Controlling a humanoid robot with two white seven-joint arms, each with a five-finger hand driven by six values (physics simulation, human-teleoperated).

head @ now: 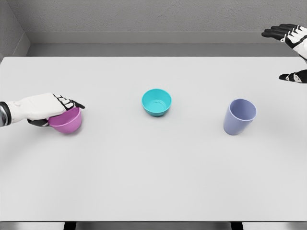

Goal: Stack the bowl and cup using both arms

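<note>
At the left of the frame, the left robot hand point(50, 109) is curled over the far left rim of a pink bowl point(67, 121), gripping it where it sits on the white counter point(153, 177). A teal bowl point(156, 102) stands upright near the middle, well apart from the pink one. A lavender cup point(239, 116) stands right of centre. The right robot hand point(293, 52) hangs at the upper right edge, fingers spread, holding nothing.
</note>
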